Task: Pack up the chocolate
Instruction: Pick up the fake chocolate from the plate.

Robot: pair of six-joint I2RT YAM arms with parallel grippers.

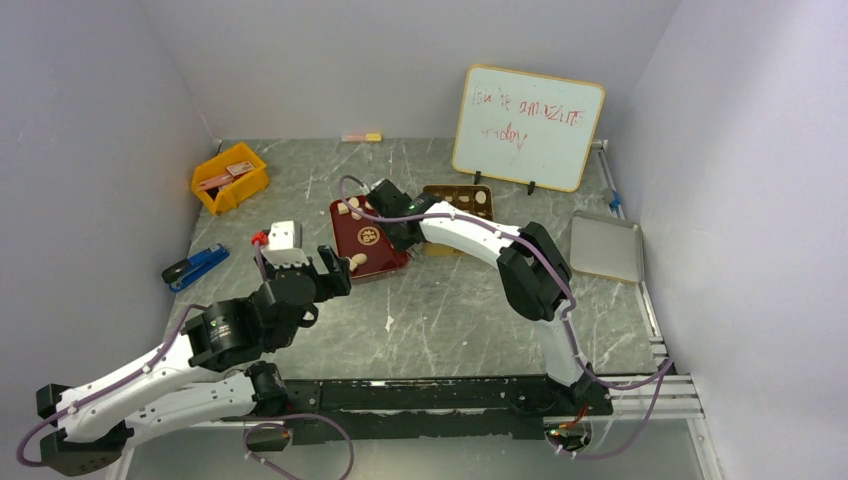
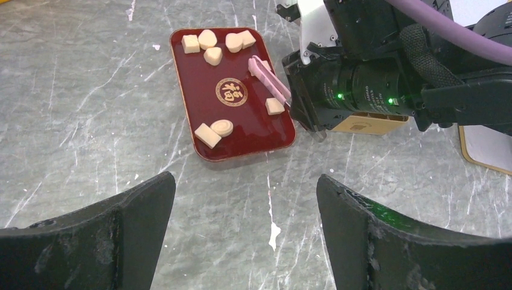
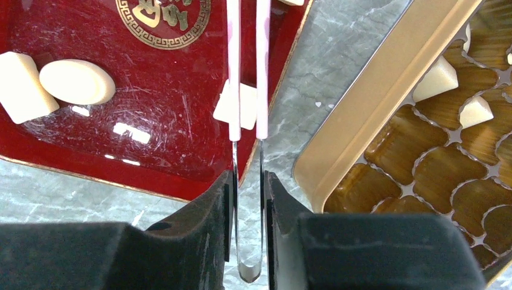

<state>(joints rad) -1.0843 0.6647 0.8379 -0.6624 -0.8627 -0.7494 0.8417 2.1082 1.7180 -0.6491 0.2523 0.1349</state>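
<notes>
Clamping the tweezers (image 3: 232,90), my right gripper (image 3: 247,187) holds their tips astride one chocolate (image 3: 247,107) near the rim of the red tray (image 3: 151,139). I judge an off-centre pinch could flick it onto the table (image 3: 290,78). My left gripper (image 2: 244,202) hangs wide open, empty.

Black jaws, white-and-black arms (image 1: 460,232), purple cables (image 2: 459,35)

A whiteboard (image 1: 528,125) with red scribbles stands at the back. A yellow bin (image 1: 246,187) and a blue tool (image 1: 195,267) lie left, a grey metal tray (image 1: 606,246) right.
</notes>
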